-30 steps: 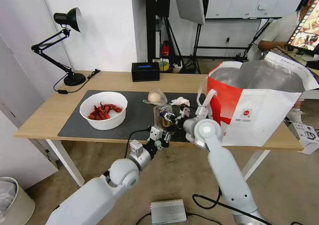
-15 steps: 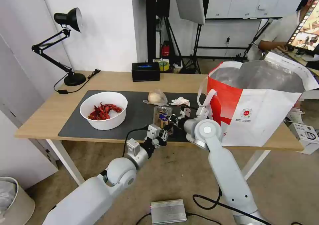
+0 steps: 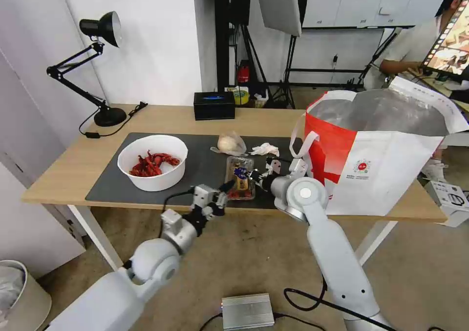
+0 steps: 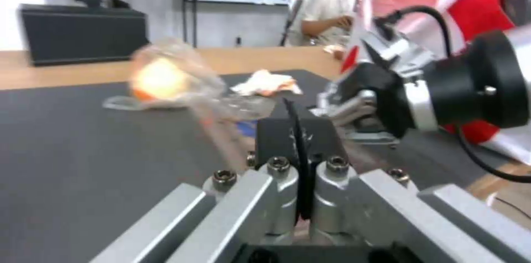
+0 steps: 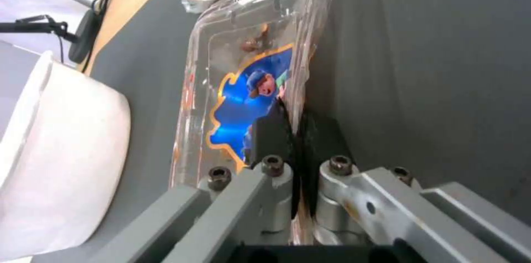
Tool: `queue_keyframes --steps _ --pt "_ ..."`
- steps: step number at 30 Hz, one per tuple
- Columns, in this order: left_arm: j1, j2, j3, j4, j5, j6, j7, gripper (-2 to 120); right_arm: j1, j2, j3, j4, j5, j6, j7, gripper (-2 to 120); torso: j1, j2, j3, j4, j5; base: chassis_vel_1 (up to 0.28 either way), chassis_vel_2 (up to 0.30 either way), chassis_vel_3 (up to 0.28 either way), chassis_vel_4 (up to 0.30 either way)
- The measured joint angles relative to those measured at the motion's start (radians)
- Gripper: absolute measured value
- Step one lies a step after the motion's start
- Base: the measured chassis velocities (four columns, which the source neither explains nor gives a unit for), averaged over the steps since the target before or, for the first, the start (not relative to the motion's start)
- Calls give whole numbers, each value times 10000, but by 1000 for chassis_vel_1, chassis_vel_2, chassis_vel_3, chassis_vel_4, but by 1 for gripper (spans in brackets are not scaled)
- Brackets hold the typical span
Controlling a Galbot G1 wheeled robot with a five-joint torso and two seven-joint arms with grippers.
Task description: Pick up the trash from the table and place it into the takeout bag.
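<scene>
I see R gripper (image 3: pixel 255 177) clamped on clamshell box (image 3: pixel 239 177) edge on mat (image 3: pixel 146 194); L gripper (image 3: pixel 225 188) closed, empty, beside box at surface (image 3: pixel 63 174) edge.

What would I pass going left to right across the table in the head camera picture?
Desk lamp → white bowl of red shells → clear bag with beige lump → crumpled white tissue → takeout bag. The black box and the clamshell box overlap the lump bag's span, so I leave them out.
</scene>
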Motion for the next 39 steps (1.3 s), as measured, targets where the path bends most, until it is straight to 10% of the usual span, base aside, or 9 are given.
queue_keyframes --steps 9,39 --pt "1141 87 -966 -514 106 -63 -42 2 -53 -124 129 35 0 -8 -297 0 0 -1 1 -2 0 0 0 0 0" --pt "3418 -714 -2929 -1510 630 -268 -40 99 -71 -1263 652 3435 -33 459 -971 0 0 -2 1 -3 0 0 0 0 0"
